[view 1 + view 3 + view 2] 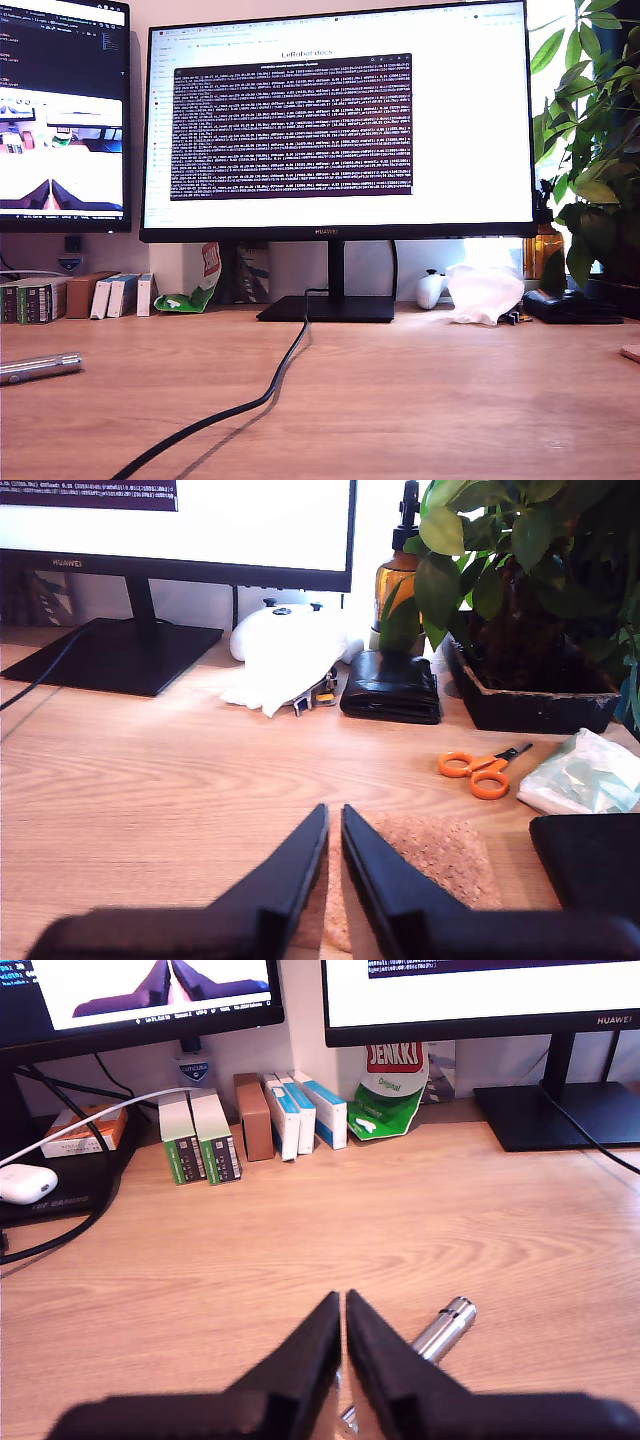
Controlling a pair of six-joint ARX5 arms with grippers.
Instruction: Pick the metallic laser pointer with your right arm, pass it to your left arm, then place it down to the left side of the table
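The metallic laser pointer lies flat on the wood table at the exterior view's left edge; no arm shows in that view. In the first wrist view the laser pointer rests on the table just beside and partly under my first gripper. That gripper's fingers are shut together with nothing between them, and they do not hold the pointer. My second gripper is shut and empty above a cork coaster, with no pointer in its view.
A black cable runs from the monitor stand to the table's front. Small boxes and a green bag line the back. Orange scissors, a black wallet, a potted plant and a tissue lie near my second gripper.
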